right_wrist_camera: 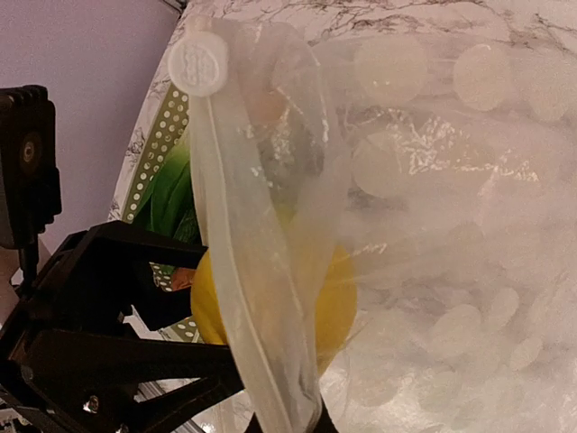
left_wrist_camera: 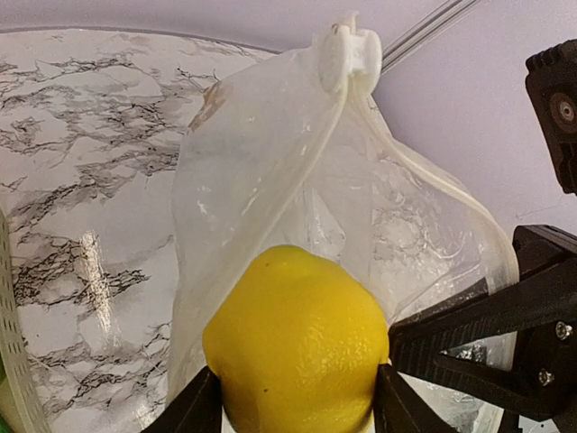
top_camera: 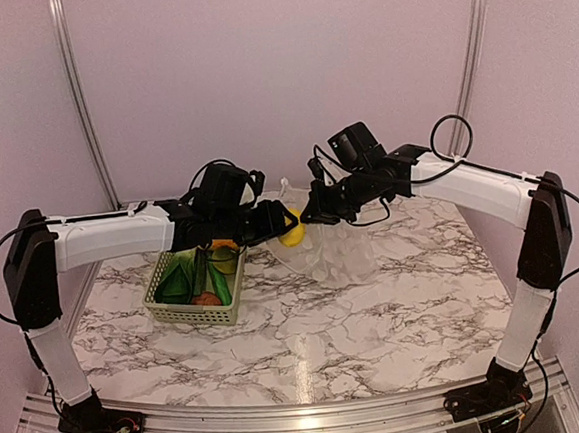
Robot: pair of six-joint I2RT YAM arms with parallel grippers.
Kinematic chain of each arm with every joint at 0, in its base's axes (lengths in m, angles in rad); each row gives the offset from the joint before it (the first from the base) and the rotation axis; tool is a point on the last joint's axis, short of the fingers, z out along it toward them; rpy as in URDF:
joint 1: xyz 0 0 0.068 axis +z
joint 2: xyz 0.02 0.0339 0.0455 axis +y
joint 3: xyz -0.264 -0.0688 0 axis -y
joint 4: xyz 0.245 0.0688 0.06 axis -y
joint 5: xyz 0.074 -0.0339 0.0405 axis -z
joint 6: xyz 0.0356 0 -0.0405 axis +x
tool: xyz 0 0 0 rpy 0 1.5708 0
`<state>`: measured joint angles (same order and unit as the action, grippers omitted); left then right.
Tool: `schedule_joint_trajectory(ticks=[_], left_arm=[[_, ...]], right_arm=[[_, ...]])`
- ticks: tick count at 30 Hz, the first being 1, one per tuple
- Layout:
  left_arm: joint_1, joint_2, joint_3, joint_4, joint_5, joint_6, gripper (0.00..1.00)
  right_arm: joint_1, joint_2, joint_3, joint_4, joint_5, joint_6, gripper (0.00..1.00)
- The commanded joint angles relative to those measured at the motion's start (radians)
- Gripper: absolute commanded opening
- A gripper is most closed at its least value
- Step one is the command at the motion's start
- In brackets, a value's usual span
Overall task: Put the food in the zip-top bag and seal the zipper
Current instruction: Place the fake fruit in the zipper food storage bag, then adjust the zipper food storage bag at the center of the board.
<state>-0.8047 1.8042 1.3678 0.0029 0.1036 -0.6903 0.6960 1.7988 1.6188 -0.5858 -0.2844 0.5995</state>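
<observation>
The lemon (left_wrist_camera: 297, 347) was held in my left gripper (left_wrist_camera: 296, 401), with a finger pressed on each side of the fruit. It hung above the desk (top_camera: 377, 310), right at the mouth of the zip-top bag (left_wrist_camera: 270, 171). From the right wrist view, the zipper (right_wrist_camera: 230, 244) ran across the front of the lemon, and the fruit's far half showed through the dotted plastic. It had therefore partly passed the mouth edge, though I could not tell how far in it was.

The zipper's round white slider (right_wrist_camera: 200, 63) sat at the upper end of the strip. The lower end of the strip ran down into my right gripper (top_camera: 314, 213), which was fully closed on the bag's mouth edge and held it up. The two grippers were nearly nose to nose over the middle of the desk. The rest of the bag hung crinkled below and to the right of them, down toward the marbled surface.

The pale green basket (top_camera: 192, 309) stood on the desk to the left, under the left arm's wrist. It held long green pieces (top_camera: 179, 282) and a reddish-brown piece (top_camera: 206, 298).
</observation>
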Motion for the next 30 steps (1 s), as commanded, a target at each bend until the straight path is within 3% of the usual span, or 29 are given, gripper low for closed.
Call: schedule_joint_trajectory(ticks=[1, 6, 10, 14, 17, 20, 30], left_arm=[[-0.004, 0.042, 0.098, -0.074, 0.008, 0.001, 0.69], [-0.005, 0.004, 0.145, -0.077, 0.002, 0.035, 0.89], [-0.005, -0.058, 0.151, -0.037, 0.021, 0.055, 0.93], [-0.005, -0.107, 0.139, -0.05, 0.007, 0.036, 0.89], [-0.005, -0.125, 0.131, -0.166, -0.078, -0.013, 0.8], [-0.007, -0.129, 0.109, -0.26, -0.176, -0.052, 0.78], [-0.007, -0.023, 0.129, -0.261, -0.108, -0.046, 0.74]], right_arm=[[-0.011, -0.02, 0.034, 0.018, -0.026, 0.023, 0.0], [-0.051, -0.033, 0.022, 0.019, -0.026, 0.031, 0.0], [-0.076, -0.049, -0.007, 0.03, -0.026, 0.03, 0.0], [-0.078, -0.053, -0.024, 0.045, -0.029, 0.027, 0.0], [-0.078, -0.053, -0.04, 0.067, -0.038, 0.032, 0.0], [-0.079, -0.044, -0.04, 0.075, -0.049, 0.033, 0.0], [-0.066, -0.013, 0.005, 0.044, -0.068, 0.002, 0.0]])
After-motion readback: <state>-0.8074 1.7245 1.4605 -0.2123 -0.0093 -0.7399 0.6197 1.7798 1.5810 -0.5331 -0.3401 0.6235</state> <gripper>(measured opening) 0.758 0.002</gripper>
